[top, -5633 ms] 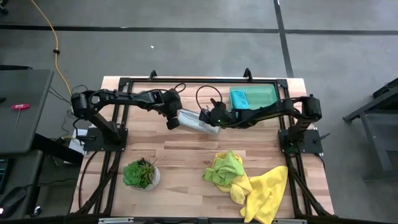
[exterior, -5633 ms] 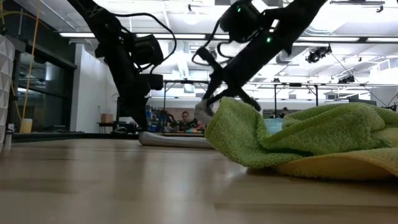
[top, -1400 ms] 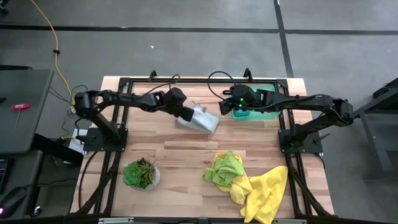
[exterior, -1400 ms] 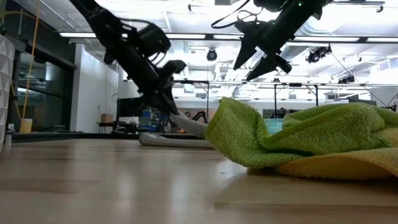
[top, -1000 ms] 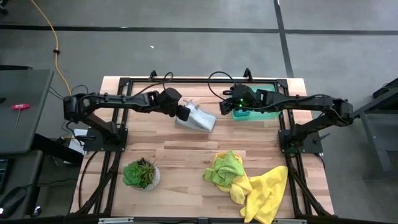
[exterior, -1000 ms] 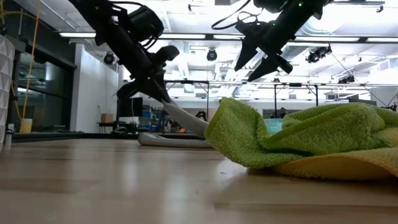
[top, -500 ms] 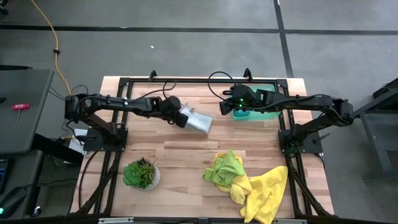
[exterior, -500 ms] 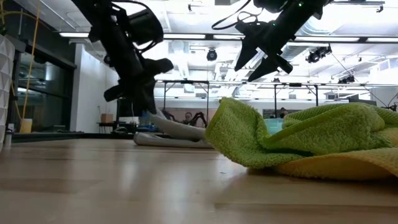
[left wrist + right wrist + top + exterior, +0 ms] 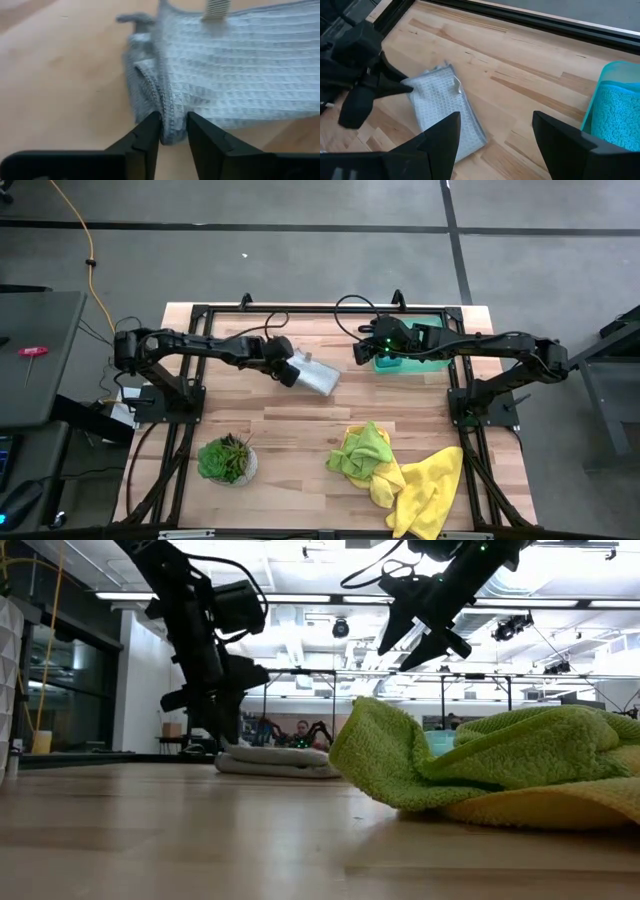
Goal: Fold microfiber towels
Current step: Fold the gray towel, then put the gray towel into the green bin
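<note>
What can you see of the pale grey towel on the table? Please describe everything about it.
The pale grey towel is a thin waffle-weave cloth, folded into a small flat rectangle with layered stitched edges and a small white tag. It lies flat on the wooden table, in the far half, left of the green tray. The left tool has its fingers around one edge of it; the right tool hangs open above, apart from it.
</note>
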